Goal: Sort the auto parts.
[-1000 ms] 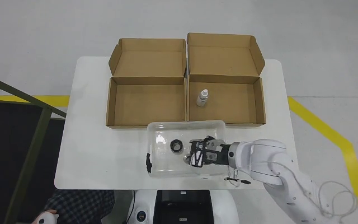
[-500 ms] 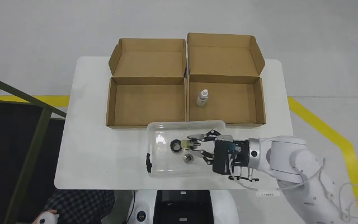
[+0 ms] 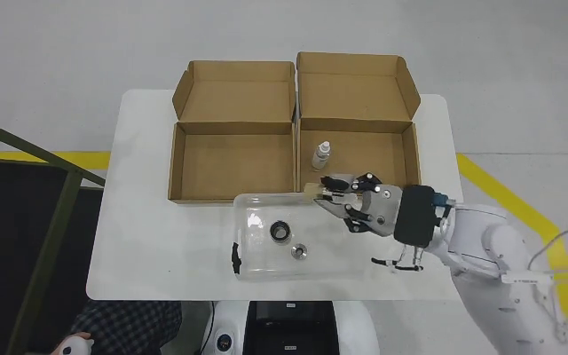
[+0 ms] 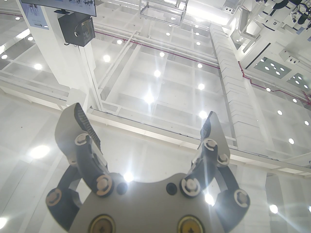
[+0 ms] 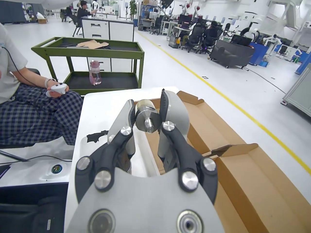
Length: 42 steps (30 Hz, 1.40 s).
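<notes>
Metal part (image 5: 145, 120), a short round cylinder with a pale end, sits pinched across its curved sides in the right claw (image 5: 147, 105), whose two fingers press against it from either side. From above, the right claw (image 3: 333, 194) holds the metal part (image 3: 312, 188) in the air over the far rim of a clear tray (image 3: 253, 206), just short of the front wall of the right-hand box (image 3: 355, 192). A black ring (image 3: 280, 232) and a small nut (image 3: 299, 252) lie apart in the tray. A white bottle-shaped piece (image 3: 321, 154) lies inside the right-hand box, and a second open box (image 3: 232, 165) stands just beside it on the white table (image 3: 142, 222). The left claw (image 4: 143, 112) points up at the ceiling with its fingers spread and nothing between them. The step in hand looks like carrying the part into a box, probably the right-hand one. Doing it well likely means keeping the squeeze firm, since a round body can slip, clearing the cardboard wall, and lowering close to the box floor before letting go, so the part does not roll or bounce.
</notes>
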{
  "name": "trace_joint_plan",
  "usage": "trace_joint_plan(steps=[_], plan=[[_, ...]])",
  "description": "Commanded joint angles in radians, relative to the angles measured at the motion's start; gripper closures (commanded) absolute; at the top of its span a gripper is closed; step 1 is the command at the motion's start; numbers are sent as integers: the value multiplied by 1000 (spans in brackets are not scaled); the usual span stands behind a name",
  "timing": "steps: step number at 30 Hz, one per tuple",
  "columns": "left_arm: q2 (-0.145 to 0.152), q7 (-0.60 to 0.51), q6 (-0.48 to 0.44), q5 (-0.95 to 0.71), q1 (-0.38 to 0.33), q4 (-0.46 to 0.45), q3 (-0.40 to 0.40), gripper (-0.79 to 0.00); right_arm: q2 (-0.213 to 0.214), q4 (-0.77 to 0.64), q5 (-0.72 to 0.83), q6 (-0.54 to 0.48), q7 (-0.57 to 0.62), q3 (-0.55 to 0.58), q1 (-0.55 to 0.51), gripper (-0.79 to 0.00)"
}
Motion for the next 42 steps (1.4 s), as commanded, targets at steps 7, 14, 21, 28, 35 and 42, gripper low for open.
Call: trace_joint_plan(steps=[7,14,21,28,35,42], plan=[[0,0,0,0,0,0,0,-785,-1,40,64,9,-44,32,3,0],[0,0,0,0,0,0,0,-785,-4,53,77,20,-85,50,0,0],[0,0,0,0,0,0,0,-785,-7,58,58,28,-114,52,-6,0],[0,0,0,0,0,0,0,-785,-10,70,43,36,-104,45,-3,0],[0,0,0,0,0,0,0,-785,-10,92,22,48,-41,27,10,0],[0,0,0,0,0,0,0,-785,-9,138,-2,44,51,10,40,0]])
